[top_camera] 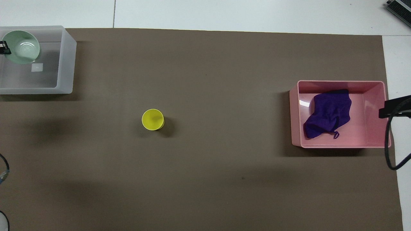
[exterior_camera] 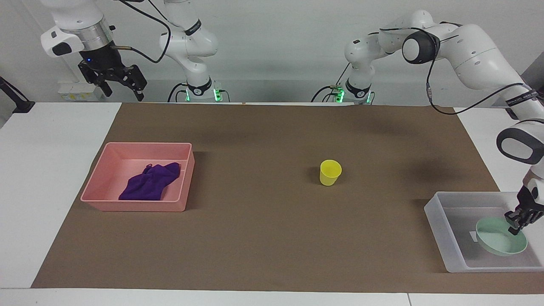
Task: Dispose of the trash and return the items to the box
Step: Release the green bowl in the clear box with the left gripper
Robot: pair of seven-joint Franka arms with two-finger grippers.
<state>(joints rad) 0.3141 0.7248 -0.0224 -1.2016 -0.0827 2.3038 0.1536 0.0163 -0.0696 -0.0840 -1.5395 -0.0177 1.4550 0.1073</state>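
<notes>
While the left gripper point(exterior_camera: 519, 222), nearly cut off overhead, pinches the bowl's point(exterior_camera: 501, 242) rim inside the box point(exterior_camera: 437, 221), the raised right gripper point(exterior_camera: 121, 87) gapes; cloth point(exterior_camera: 149, 187) in pink bin point(exterior_camera: 136, 207), cup point(exterior_camera: 330, 172) mid-table.

No legible txt or labels anywhere

A plain pale wall point(exterior_camera: 272, 42) stands at the robots' end. A brown mat point(exterior_camera: 263, 238) covers most of the white table point(exterior_camera: 42, 170).
</notes>
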